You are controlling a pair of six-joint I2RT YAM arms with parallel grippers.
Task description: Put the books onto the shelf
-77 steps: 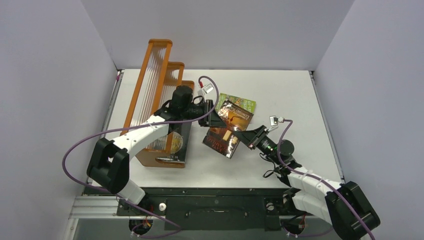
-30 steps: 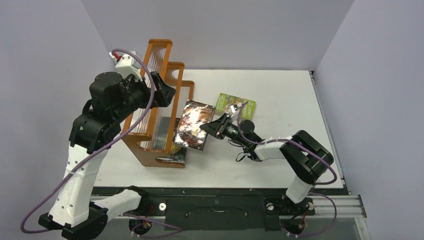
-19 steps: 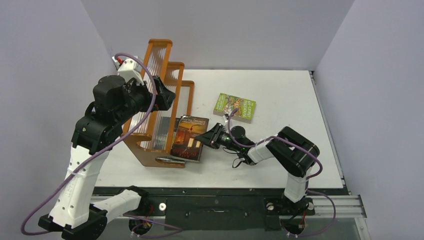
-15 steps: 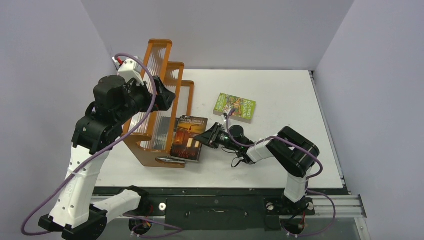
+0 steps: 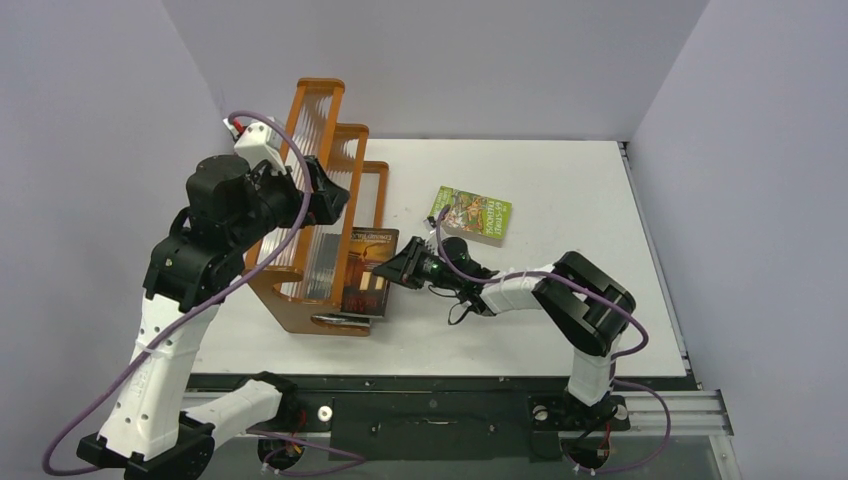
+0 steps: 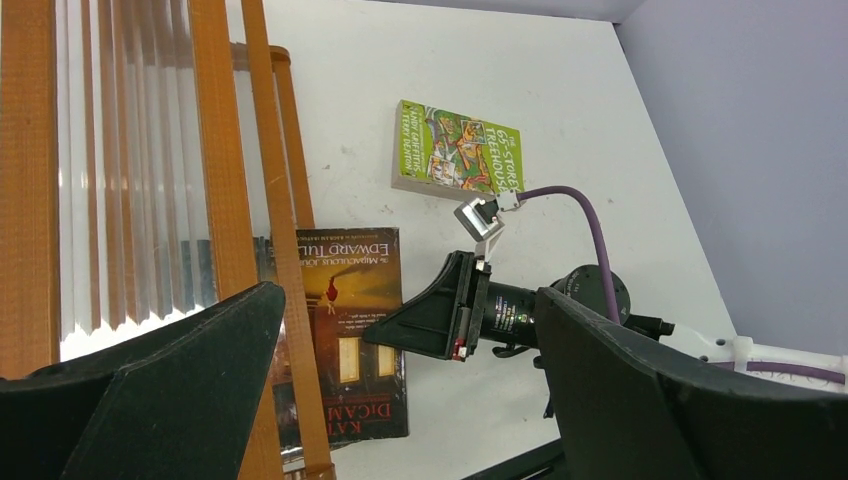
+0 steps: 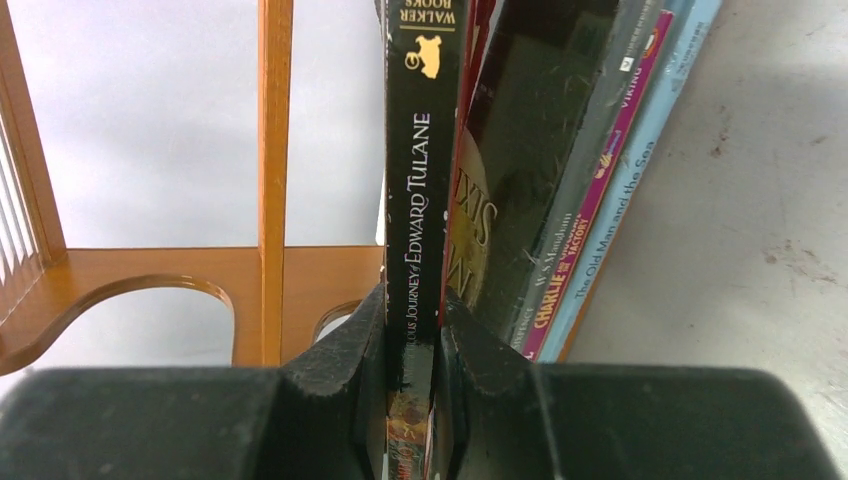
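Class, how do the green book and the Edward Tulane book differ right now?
The green book lies on the table, untouched; the Edward Tulane book is pinched at its spine by the right gripper at the shelf. The green cover is bright; Tulane's is dark brown-orange. The green book is thicker.

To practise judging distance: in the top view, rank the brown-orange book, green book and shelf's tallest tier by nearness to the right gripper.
1. brown-orange book, gripped by the right gripper.
2. green book, flat, farther back.
3. tallest tier, far left.
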